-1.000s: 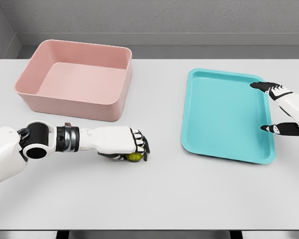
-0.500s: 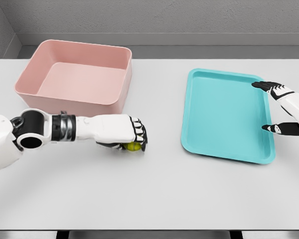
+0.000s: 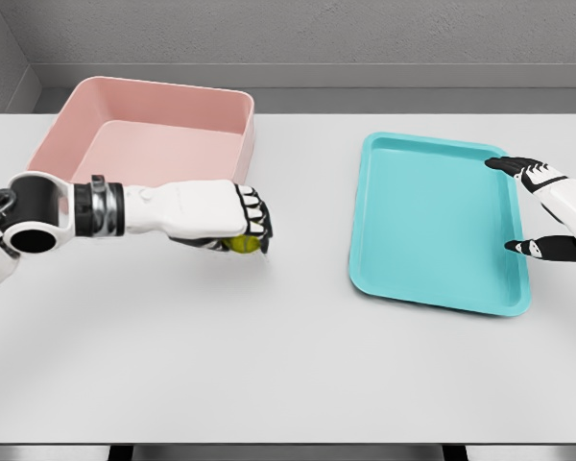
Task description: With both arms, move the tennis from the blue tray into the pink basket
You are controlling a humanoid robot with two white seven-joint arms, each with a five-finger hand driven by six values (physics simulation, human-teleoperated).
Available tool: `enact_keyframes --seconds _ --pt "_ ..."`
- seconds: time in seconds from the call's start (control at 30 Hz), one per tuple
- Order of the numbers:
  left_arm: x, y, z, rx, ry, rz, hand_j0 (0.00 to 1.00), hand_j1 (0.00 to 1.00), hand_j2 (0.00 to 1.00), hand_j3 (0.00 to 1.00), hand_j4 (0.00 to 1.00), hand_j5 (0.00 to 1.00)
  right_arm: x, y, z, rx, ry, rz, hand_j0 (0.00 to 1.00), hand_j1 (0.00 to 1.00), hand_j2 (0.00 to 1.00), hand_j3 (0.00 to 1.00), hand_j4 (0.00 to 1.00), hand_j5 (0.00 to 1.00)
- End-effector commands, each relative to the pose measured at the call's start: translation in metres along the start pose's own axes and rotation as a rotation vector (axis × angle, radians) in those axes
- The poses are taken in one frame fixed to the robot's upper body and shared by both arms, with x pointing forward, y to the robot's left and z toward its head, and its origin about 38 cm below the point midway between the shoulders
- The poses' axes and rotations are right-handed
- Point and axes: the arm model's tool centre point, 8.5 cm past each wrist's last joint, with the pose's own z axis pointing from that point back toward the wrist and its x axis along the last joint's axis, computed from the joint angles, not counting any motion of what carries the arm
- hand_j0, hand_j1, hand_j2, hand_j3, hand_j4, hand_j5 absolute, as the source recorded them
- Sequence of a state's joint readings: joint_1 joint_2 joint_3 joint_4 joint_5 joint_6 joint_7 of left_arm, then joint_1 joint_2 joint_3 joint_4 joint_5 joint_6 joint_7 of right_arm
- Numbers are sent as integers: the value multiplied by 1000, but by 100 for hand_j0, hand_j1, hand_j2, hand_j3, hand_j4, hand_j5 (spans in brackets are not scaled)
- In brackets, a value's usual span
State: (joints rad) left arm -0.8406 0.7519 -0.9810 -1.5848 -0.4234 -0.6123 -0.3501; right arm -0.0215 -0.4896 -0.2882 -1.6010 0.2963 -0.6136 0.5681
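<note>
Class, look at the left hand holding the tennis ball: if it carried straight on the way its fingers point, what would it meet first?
The left hand points rightward across bare table; the first thing in that line looks to be the blue tray, though depth is uncertain.

No text, label, brand, number or sign can be read anywhere in the view.
</note>
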Motion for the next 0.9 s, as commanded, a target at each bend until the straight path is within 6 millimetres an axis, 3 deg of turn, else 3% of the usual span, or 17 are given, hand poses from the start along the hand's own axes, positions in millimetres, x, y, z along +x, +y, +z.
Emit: enact_keyframes --seconds 0.0,0.23,0.7,0.87 --pt "-3 -1 5 3 11 15 59 59 59 59 59 59 0 -1 0 -5 -2 -7 100 100 100 100 100 100" --pt "-15 18 18 29 48 -9 59 59 59 59 59 59 0 -1 0 -5 -2 -7 100 100 100 100 100 100" --pt "-66 20 48 46 206 50 59 59 59 59 59 59 1 -1 0 -6 -4 -5 100 100 100 100 100 100" --pt "-95 17 75 59 316 90 60 60 60 60 60 60 1 -1 0 -7 -5 -4 100 100 100 100 100 100"
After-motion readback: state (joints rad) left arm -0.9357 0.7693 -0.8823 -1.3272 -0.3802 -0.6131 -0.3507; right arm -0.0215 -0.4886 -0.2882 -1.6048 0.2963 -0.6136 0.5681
